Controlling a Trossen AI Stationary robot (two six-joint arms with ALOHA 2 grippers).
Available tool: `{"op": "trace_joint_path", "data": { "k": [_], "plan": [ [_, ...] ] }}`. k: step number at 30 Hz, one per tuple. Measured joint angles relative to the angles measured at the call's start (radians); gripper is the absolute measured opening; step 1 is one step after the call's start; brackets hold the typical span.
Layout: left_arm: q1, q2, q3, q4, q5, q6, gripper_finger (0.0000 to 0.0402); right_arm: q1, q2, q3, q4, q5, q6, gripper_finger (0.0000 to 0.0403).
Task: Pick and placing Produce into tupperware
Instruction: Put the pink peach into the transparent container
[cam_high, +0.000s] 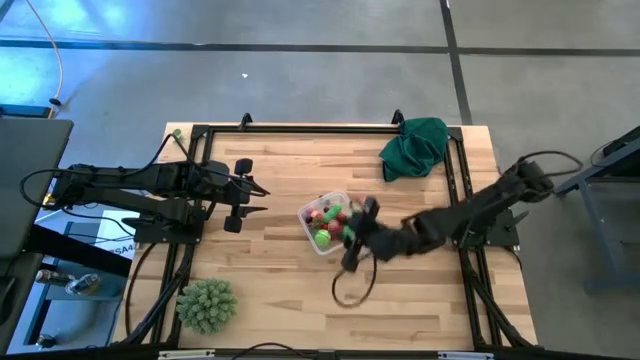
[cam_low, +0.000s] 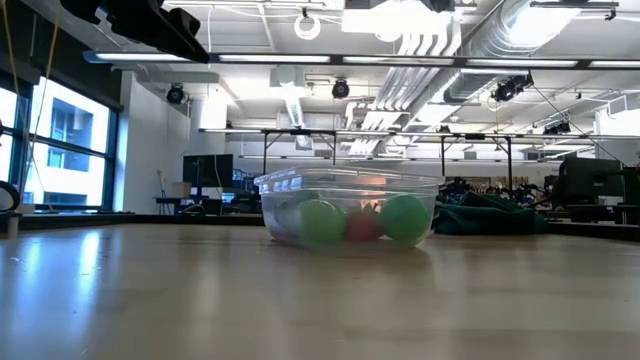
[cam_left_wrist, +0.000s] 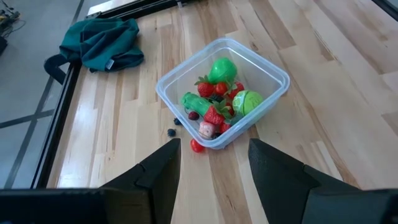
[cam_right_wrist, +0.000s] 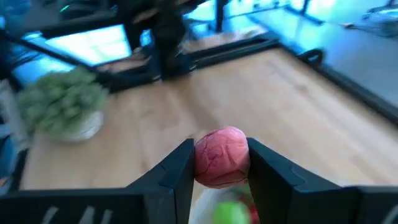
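1. The right gripper has its two fingers closed against the sides of a round pinkish-red piece of produce, which sits pinched between them.
2. In the high view this gripper hangs over the right edge of the tupperware, near the middle of the table.
3. Below the held piece, the right wrist view catches a blurred green and red patch of more produce.
4. The tupperware, clear with rounded corners, holds bright green rounded pieces, red strawberries and a few dark bits.
5. One small red piece lies on the wood touching the box's outside wall, and two tiny dark ones lie just beside it.
6. The left gripper has its fingers parted with nothing between them; it waits at the table's left side, well apart from the box and facing it.
7. A dark green cloth lies crumpled at the far right corner.
8. A pale-green succulent in a white pot rests near the front left corner.
9. A dark cable loop hangs in the air from the right arm.
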Motion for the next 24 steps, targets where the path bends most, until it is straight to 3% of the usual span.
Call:
{"op": "trace_joint_path", "data": {
  "k": [4, 8, 16, 24],
  "plan": [
    [0.0, 0.0, 0.0, 0.0, 0.0, 0.0, 0.0179, -0.103, -0.063, 0.0, -0.069, -0.031, -0.038, 0.0116],
    [0.0, 0.0, 0.0, 0.0, 0.0, 0.0, 0.0179, -0.228, -0.059, 0.0, -0.181, -0.186, -0.017, 0.0116],
    [0.0, 0.0, 0.0, 0.0, 0.0, 0.0, 0.0179, -0.368, 0.124, 0.001, -0.256, -0.474, -0.001, 0.0116],
    [0.0, 0.0, 0.0, 0.0, 0.0, 0.0, 0.0179, -0.409, 0.273, 0.001, -0.22, -0.615, 0.011, 0.0116]
  ]
}}
